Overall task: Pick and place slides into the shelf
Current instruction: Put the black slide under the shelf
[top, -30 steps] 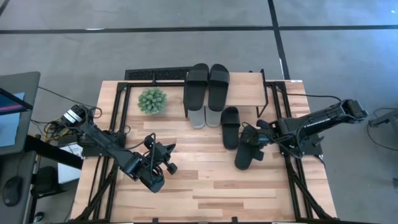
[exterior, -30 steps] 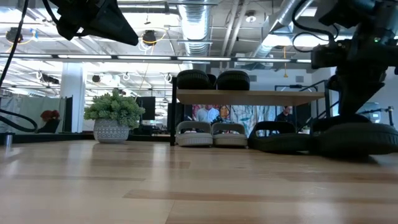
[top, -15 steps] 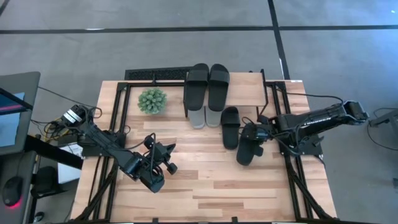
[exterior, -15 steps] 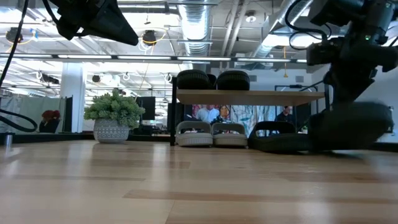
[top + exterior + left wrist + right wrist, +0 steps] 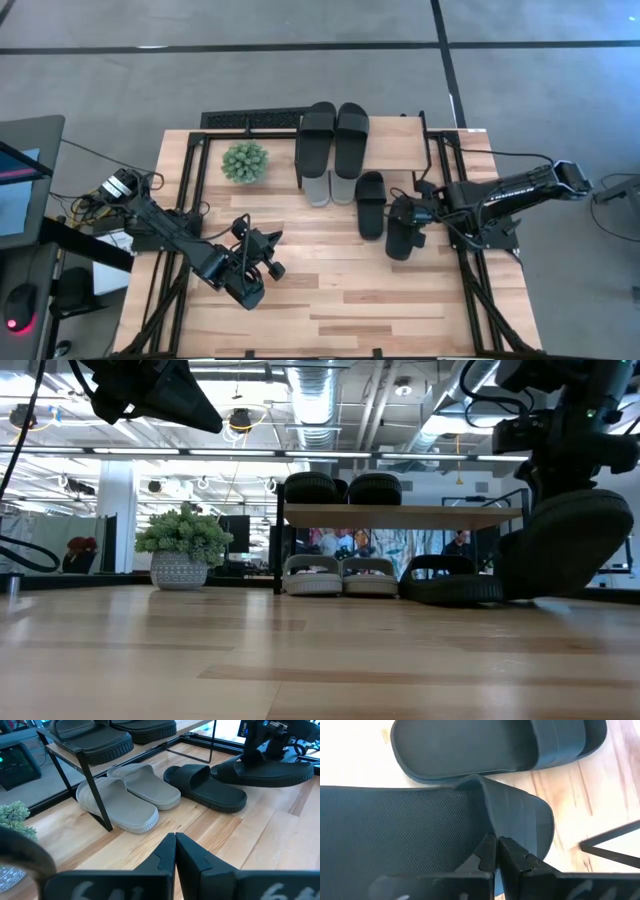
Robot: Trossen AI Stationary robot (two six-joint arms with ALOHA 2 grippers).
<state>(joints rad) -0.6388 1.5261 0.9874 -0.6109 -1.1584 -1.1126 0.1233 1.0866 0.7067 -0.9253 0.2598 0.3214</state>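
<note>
A black pair of slides [image 5: 335,138] lies on the shelf's top board [image 5: 395,145]. The grey pair [image 5: 330,187] sits under it on the table. One black slide [image 5: 370,203] lies flat on the table by the shelf's right part. My right gripper [image 5: 413,216] is shut on the last black slide [image 5: 402,230], just right of that one. In the low view this slide [image 5: 565,545] is tilted. My left gripper [image 5: 268,258] hangs shut over the table's left-middle, away from all slides. My right gripper [image 5: 494,845] pinches the black slide by its strap [image 5: 512,807], at the strap's edge beside the textured footbed [image 5: 395,830], between its two fingers. It comes from above and from the table's right. The slide is tilted, one end raised; whether its low end touches the table, I cannot tell.
A small potted plant [image 5: 245,161] stands left of the shelf near the far edge. The shelf's thin black legs [image 5: 95,785] frame the grey pair. The right part of the shelf top is bare. Open tabletop [image 5: 330,290] lies toward the near edge. Black frame rails run along both table sides.
My right gripper has risen and moved a little toward the far edge and the shelf, staying shut on the black slide. The slide was held about level a second ago; now it is tipped up, swung nearer in line with the black slide beside it.
</note>
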